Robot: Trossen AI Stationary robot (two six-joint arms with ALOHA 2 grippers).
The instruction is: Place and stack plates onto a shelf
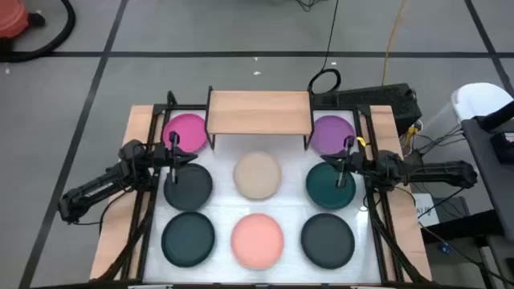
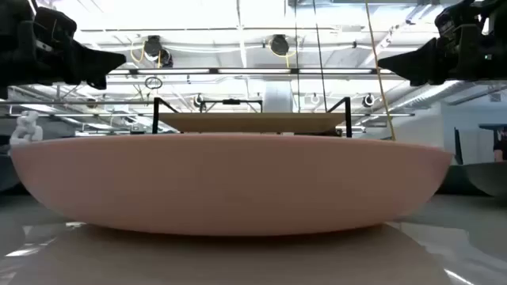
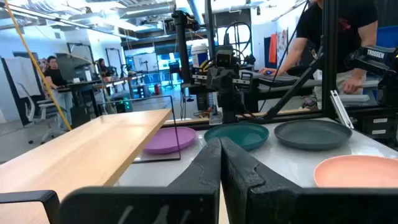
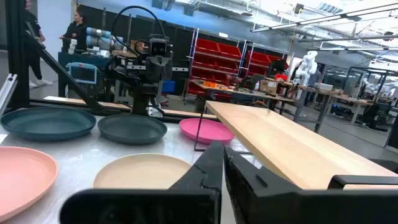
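plates [image 1: 257,175]: all on table, none on shelf [image 1: 259,111] | left gripper [image 1: 173,157]: closed, empty, beside magenta plate [image 1: 187,131] | right gripper [image 1: 344,163]: closed, empty, over teal plate [image 1: 330,184]

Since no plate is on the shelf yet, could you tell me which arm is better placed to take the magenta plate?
Left: its pincer is right beside the magenta plate.
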